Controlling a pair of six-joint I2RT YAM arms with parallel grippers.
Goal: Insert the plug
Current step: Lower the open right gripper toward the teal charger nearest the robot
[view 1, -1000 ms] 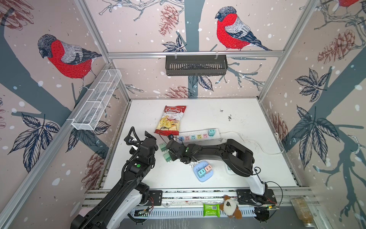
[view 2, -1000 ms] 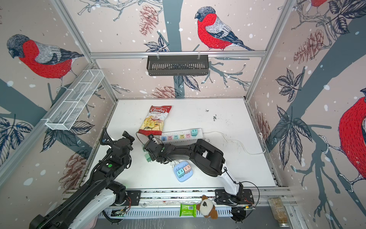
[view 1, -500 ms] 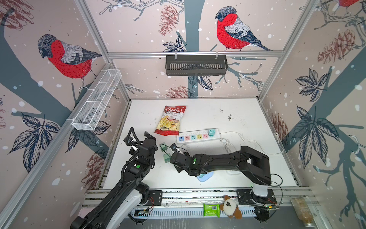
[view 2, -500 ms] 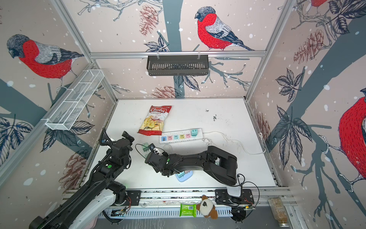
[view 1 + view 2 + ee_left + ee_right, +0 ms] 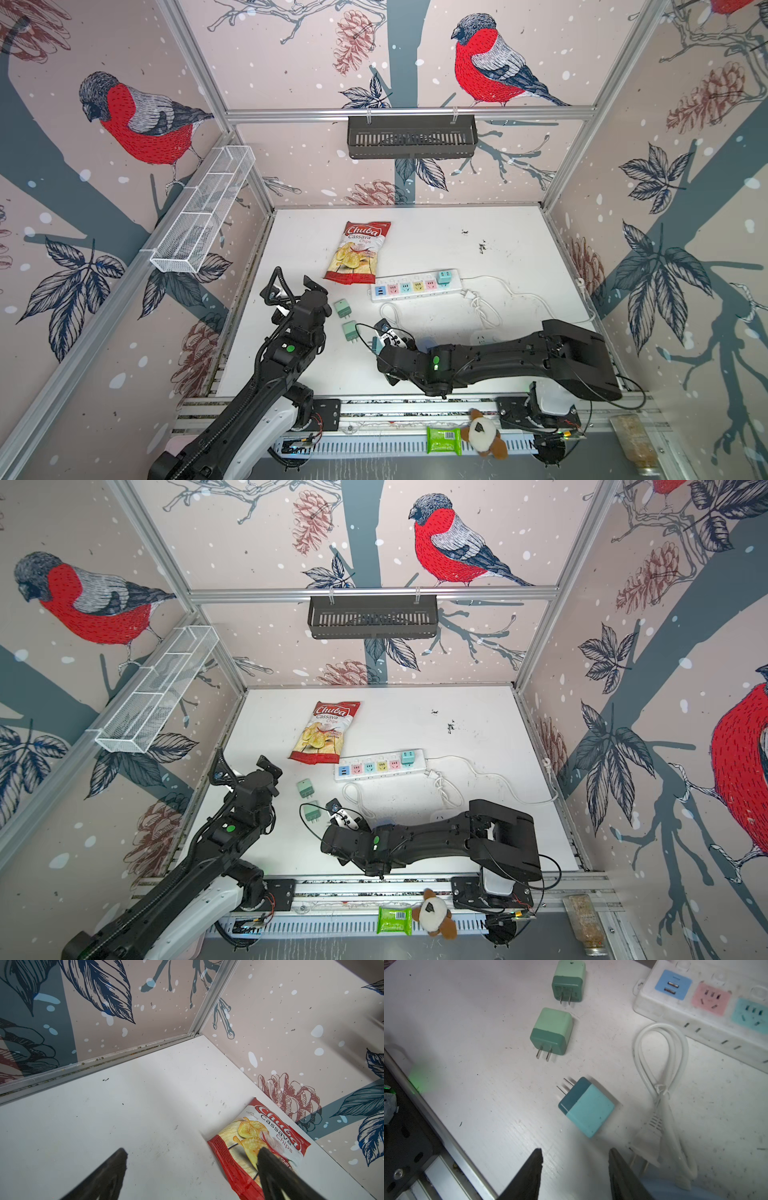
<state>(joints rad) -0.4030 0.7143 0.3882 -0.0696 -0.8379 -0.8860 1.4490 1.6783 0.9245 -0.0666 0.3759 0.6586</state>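
A blue two-tone plug (image 5: 586, 1106) lies on its side on the white table (image 5: 477, 1088), prongs pointing away from my right gripper (image 5: 575, 1153). That gripper is open and empty, its fingertips just short of the plug. Two green plugs (image 5: 551, 1030) (image 5: 568, 980) lie farther off. The white power strip (image 5: 415, 284) with coloured sockets lies mid-table, a teal plug (image 5: 444, 277) seated in its right end. In both top views my right gripper (image 5: 384, 338) (image 5: 347, 818) sits near the front. My left gripper (image 5: 192, 1151) (image 5: 293, 282) hangs open and empty at the left.
A red chips bag (image 5: 359, 253) lies behind the strip, close to one left finger (image 5: 270, 1167). A bundled white cable with its own plug (image 5: 660, 1088) lies right beside the blue plug. A light blue adapter (image 5: 675, 1190) sits under my right arm. The green plugs (image 5: 343, 308) (image 5: 350, 331) lie between the arms.
My right gripper has drawn back from the green plugs toward the front and right, and its jaws have opened wider. The left arm has stayed put.
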